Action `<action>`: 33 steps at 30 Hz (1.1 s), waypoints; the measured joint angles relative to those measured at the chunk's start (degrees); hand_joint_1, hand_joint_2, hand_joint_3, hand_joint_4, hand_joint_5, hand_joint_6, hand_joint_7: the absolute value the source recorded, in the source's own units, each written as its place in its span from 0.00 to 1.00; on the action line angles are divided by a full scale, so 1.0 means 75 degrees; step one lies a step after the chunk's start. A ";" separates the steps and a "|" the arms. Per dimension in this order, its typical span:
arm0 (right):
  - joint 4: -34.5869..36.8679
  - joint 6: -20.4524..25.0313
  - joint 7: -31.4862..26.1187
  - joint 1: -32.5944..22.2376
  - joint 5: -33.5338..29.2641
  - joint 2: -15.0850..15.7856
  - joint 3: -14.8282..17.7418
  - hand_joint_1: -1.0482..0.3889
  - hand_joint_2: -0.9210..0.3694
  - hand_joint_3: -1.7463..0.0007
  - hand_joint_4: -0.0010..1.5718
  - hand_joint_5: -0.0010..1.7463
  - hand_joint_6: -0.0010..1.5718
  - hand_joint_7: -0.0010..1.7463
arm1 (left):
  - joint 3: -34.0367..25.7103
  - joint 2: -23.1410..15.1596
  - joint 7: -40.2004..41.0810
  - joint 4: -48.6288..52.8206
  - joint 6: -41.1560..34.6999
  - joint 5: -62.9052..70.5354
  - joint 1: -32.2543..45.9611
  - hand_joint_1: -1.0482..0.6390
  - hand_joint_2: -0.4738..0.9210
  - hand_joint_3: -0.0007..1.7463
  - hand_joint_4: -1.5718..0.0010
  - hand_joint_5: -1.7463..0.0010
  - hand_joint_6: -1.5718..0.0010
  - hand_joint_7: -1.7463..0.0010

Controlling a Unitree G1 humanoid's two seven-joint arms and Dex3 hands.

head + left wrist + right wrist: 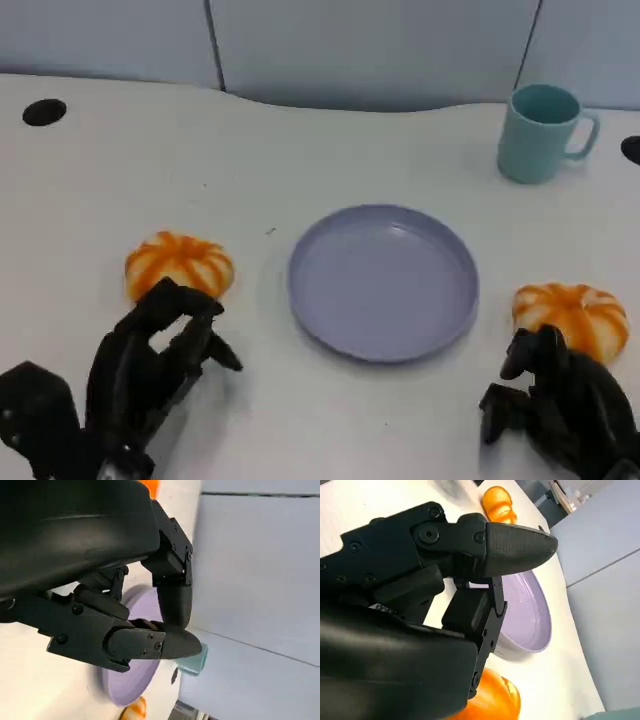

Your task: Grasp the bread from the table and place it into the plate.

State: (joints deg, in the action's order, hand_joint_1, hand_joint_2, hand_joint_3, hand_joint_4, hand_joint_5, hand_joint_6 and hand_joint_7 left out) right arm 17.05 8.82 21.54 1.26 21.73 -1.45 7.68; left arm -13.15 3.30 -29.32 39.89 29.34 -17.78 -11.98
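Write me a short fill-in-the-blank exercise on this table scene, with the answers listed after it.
1. The plate holds ____ bread.
2. The left hand is nearest the ____ bun.
3. The teal ____ stands behind the plate, toward the robot's right.
4. The right bun lies just beyond the ____ hand.

Missing words: no; left; mug; right

Orange-striped bread (179, 264), lavender plate (383, 281)
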 measured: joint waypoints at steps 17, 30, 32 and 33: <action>0.0285 -0.0199 0.0037 0.0197 -0.0105 -0.0028 -0.0025 0.41 0.00 0.68 0.84 0.74 0.76 0.71 | 0.1610 -0.2852 0.5471 -0.0535 0.2526 0.7772 -0.0532 0.23 1.00 0.06 1.00 0.85 0.89 1.00; 0.0192 -0.0209 0.0015 0.0128 -0.0125 -0.0039 -0.0079 0.41 0.00 0.69 0.82 0.75 0.74 0.73 | 0.2819 -0.3809 0.5346 -0.3003 -0.0400 0.9149 -0.0308 0.21 0.98 0.01 0.99 0.96 0.91 0.99; 0.0153 -0.0182 0.0015 0.0100 -0.0114 -0.0040 -0.0081 0.41 0.00 0.69 0.81 0.75 0.74 0.73 | 0.2990 -0.3877 0.5217 -0.3082 -0.0696 0.9207 -0.0307 0.21 0.98 0.01 0.99 0.96 0.91 0.99; 0.0131 -0.0148 0.0015 0.0094 -0.0104 -0.0040 -0.0080 0.41 0.00 0.69 0.82 0.75 0.74 0.73 | 0.3053 -0.3903 0.5184 -0.3118 -0.0799 0.9208 -0.0308 0.22 0.97 0.00 1.00 0.98 0.94 1.00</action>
State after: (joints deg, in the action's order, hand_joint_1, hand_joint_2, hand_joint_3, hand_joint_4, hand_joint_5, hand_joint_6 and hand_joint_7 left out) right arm 18.03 7.71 21.65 1.97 20.95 -1.75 7.08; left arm 9.75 -25.97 9.56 16.51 23.35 51.28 -14.29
